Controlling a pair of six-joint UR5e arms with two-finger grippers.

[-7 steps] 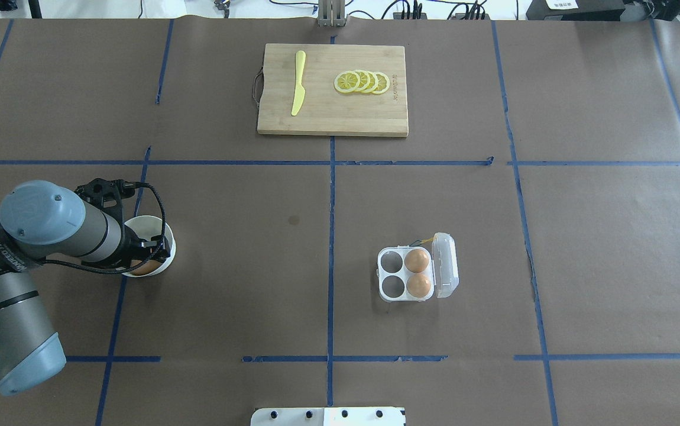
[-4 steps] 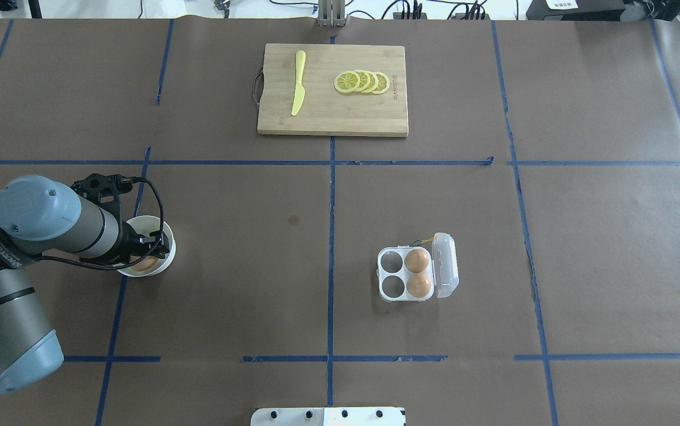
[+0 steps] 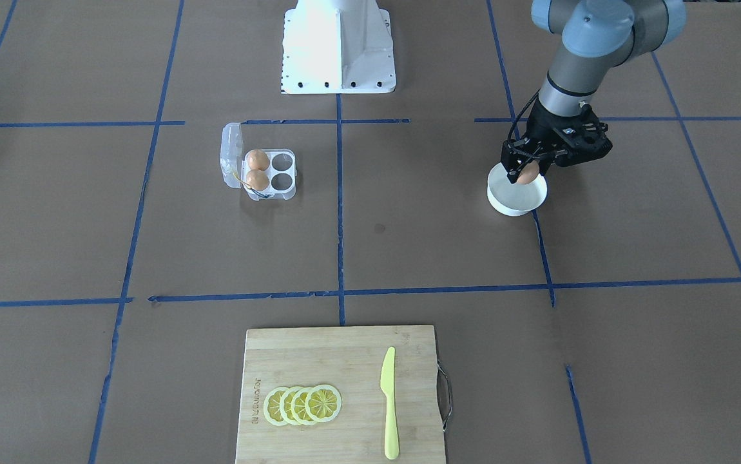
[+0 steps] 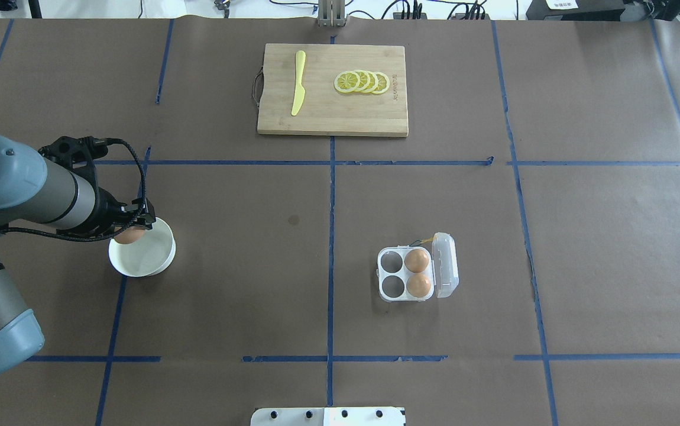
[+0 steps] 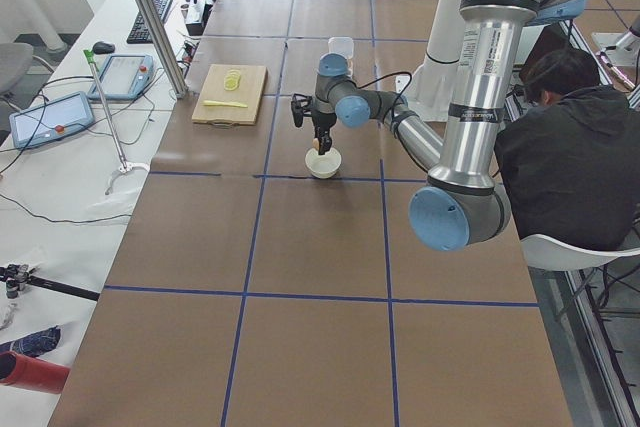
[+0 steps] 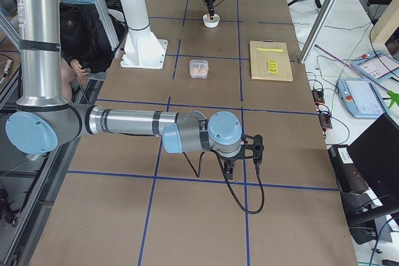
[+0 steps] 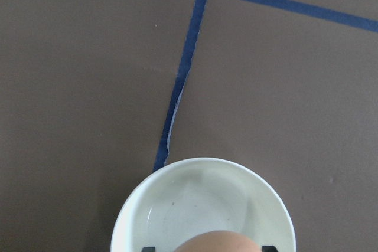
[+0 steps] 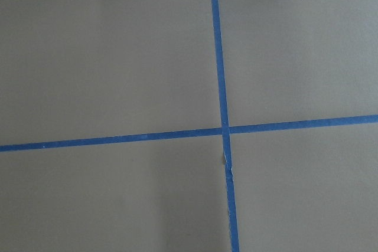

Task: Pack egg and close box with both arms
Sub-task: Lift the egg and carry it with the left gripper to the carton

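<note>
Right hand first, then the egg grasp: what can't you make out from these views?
Exterior right: the right hand is large and dark; open or shut unclear.
Left wrist: the bottom edge cuts off the egg, hiding the grip.
Exterior right: the box is too small to count cells.

Open table (image 4: 257, 266) runs from bowl (image 4: 149, 255) to box (image 4: 391, 274); its raised lid (image 4: 445, 266) stands on the far side; board (image 4: 328, 121) well apart.
</note>
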